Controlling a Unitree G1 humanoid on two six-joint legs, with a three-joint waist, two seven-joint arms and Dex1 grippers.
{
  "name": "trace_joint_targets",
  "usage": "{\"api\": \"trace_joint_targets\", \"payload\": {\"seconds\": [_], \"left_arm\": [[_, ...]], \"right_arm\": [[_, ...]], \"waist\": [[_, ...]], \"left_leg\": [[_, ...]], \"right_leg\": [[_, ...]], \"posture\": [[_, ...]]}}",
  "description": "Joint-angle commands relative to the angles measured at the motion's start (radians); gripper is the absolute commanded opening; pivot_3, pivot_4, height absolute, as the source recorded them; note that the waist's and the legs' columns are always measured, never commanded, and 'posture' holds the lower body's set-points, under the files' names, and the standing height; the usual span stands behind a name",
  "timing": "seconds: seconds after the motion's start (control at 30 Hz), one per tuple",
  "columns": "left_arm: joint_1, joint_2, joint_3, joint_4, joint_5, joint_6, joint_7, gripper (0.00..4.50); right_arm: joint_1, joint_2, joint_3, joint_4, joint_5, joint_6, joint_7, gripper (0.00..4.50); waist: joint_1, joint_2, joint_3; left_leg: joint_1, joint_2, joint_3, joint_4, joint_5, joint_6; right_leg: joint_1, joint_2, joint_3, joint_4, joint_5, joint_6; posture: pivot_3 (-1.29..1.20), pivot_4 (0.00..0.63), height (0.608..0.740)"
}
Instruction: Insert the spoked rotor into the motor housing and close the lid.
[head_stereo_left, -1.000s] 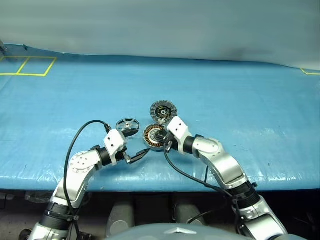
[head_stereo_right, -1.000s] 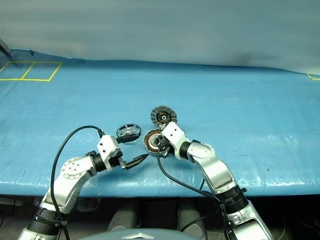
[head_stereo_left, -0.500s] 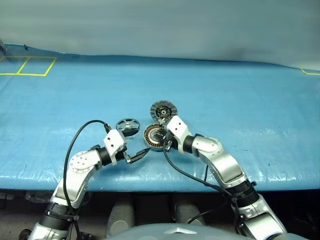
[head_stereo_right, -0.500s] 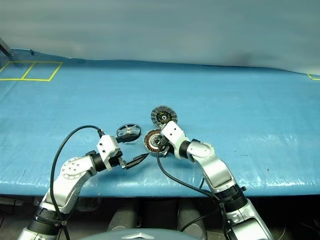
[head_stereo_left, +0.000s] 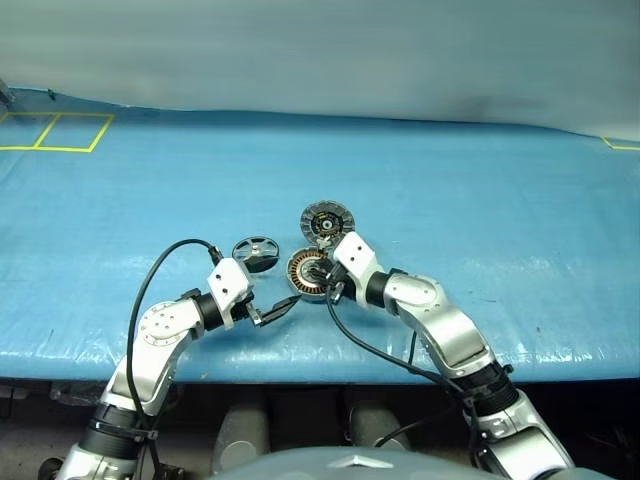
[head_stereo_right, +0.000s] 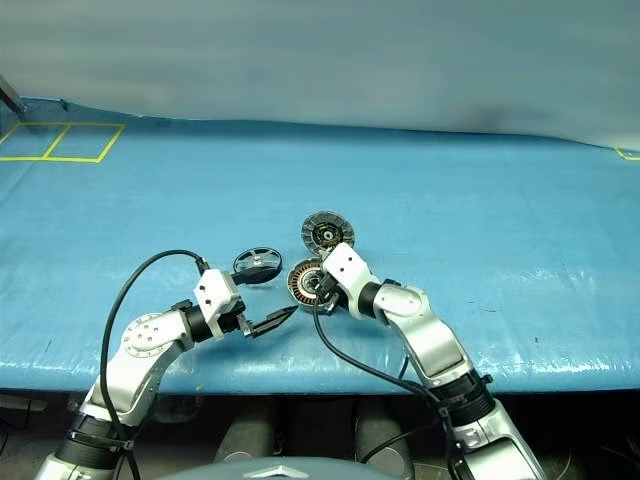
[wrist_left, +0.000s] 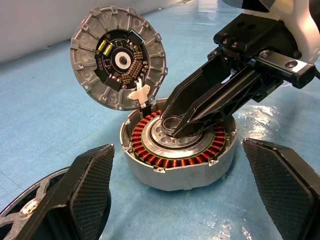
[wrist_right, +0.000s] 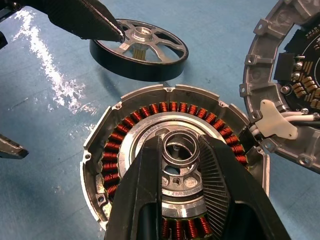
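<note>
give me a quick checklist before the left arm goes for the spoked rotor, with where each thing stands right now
1. Left pincer open and free: ok, fingers spread wide with nothing between them.
2. Spoked rotor free to pick: ok, it lies flat on the blue mat, apart from the housing.
3. Motor housing steadied: ok, the right pincer is closed on its central hub.
4. Housing opening free for the rotor: not ok, the right pincer's fingers sit over the centre.
5. Lid out of the way: ok, swung open with its dark inner face showing, joined to the housing by pale wires.
</note>
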Motion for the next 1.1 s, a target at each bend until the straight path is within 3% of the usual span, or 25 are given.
{"api": "trace_joint_targets", "payload": {"seconds": [0.03,0.43,0.47,0.6,1.07,1.1], "left_arm": [[-0.008,0.002,0.016,-0.027,0.001,-0.02,0.004,4.5],[-0.005,0.0,0.019,-0.028,0.007,-0.023,0.009,4.5],[-0.004,0.0,0.019,-0.028,0.008,-0.024,0.01,4.5],[-0.002,0.0,0.019,-0.029,0.01,-0.025,0.011,4.5],[-0.003,0.0,0.014,-0.024,0.015,-0.031,0.013,4.5],[-0.004,0.0,0.014,-0.024,0.015,-0.032,0.014,4.5]], "right_arm": [[0.005,-0.001,0.007,-0.03,0.0,0.004,0.002,0.72],[-0.004,0.003,0.001,-0.008,0.0,0.006,0.0,0.72],[-0.005,0.004,-0.001,-0.005,-0.003,0.004,-0.004,1.46],[-0.009,0.001,-0.002,-0.006,-0.012,-0.004,-0.012,2.67],[-0.008,0.026,-0.031,-0.035,0.033,-0.01,-0.011,2.67],[-0.01,0.031,-0.036,-0.03,0.034,-0.014,-0.018,2.5]], "waist": [[-0.001,0.0,0.0],[-0.001,0.0,0.0],[-0.002,0.0,0.0],[-0.003,0.0,0.0],[-0.005,0.0,0.0],[-0.005,0.0,0.0]], "left_leg": [[0.0,0.0,0.0,0.0,0.0,0.0],[0.0,0.0,0.0,0.0,0.0,0.0],[0.0,0.0,0.0,0.0,0.0,0.0],[0.0,0.0,0.0,0.0,0.0,0.0],[0.0,0.0,0.0,0.0,0.0,0.0],[0.0,0.0,0.0,0.0,0.0,0.0]], "right_leg": [[0.0,0.0,0.0,0.0,0.0,0.0],[0.0,0.0,0.0,0.0,0.0,0.0],[0.0,0.0,0.0,0.0,0.0,0.0],[0.0,0.0,0.0,0.0,0.0,0.0],[0.0,0.0,0.0,0.0,0.0,0.0],[0.0,0.0,0.0,0.0,0.0,0.0]], "posture": [[0.0,0.15,0.74],[0.0,0.15,0.74],[0.0,0.15,0.74],[0.0,0.15,0.74],[0.0,0.15,0.74],[0.0,0.15,0.74]]}}
